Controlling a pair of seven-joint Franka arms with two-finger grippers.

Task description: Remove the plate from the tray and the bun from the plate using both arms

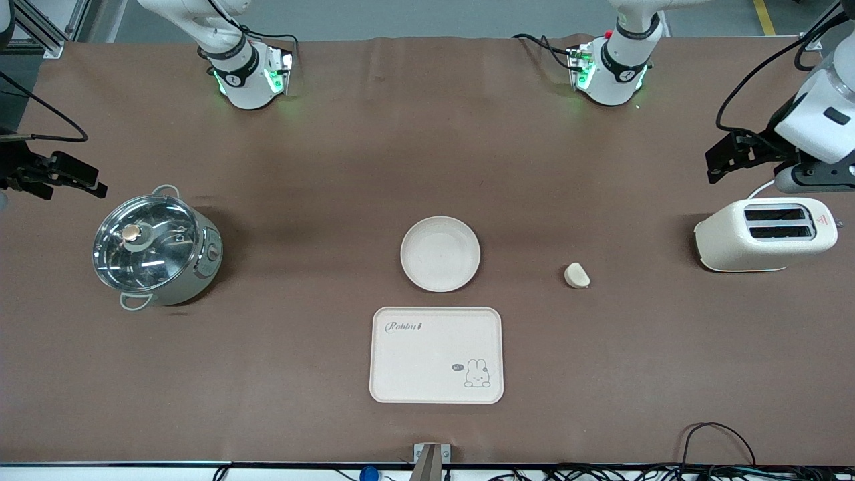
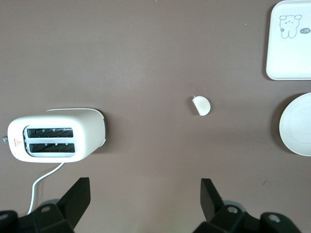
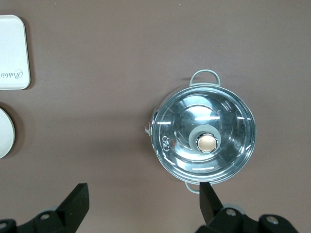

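Front view findings: the plate [image 1: 440,254] sits bare on the table, off the tray [image 1: 436,355] and just at its 12 o'clock, the two close but apart. The bun [image 1: 577,275] lies on the cloth at the plate's 3 o'clock, well apart from it, toward the left arm's end of the table. By this layout both removals appear done. The left gripper [image 2: 146,194] hangs over the table beside the toaster [image 1: 765,233], fingers spread wide and holding nothing; the right gripper [image 3: 144,196] hangs beside the lidded pot [image 1: 156,248], likewise spread and empty. Only the right arm looks parked; the left is moving. Handling assessment, as judgement only: the plate appears rigid, light and smooth, so a pinch across its raised rim is the sound hold; its surface may slip under hard pads. The tray looks equally stiff, thin and flat, best taken at a raised edge along a long side. The bun looks soft and very light, liable to dent; it should be held gently across its narrow width, with the flat cut edge kept clear of the fingers.
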